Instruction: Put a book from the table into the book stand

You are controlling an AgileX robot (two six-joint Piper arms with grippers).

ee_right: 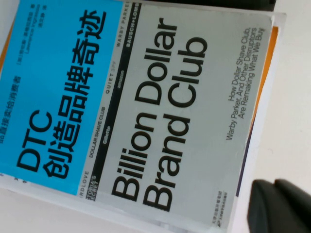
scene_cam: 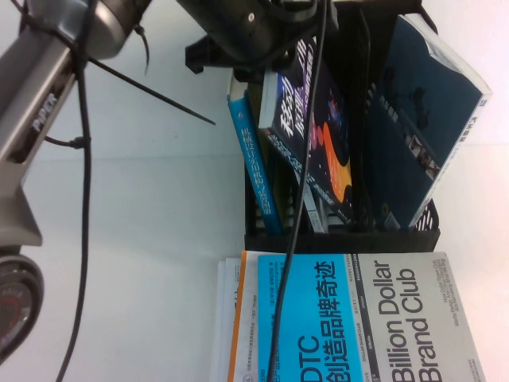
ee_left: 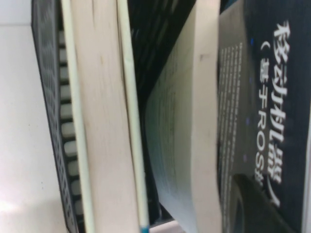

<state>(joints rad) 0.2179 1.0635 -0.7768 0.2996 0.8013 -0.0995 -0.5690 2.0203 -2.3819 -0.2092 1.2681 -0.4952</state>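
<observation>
We see the book leaning inside the book stand under our left gripper, whose fingers we cannot tell, like the right gripper near the bench stack, so it may tip over.

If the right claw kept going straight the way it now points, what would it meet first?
Probably the cyan-and-grey Billion Dollar Brand Club book, lying flat on the table and filling the right wrist view. Only a dark part of the right claw shows. The left claw is up at the book stand, itself out of sight.
</observation>
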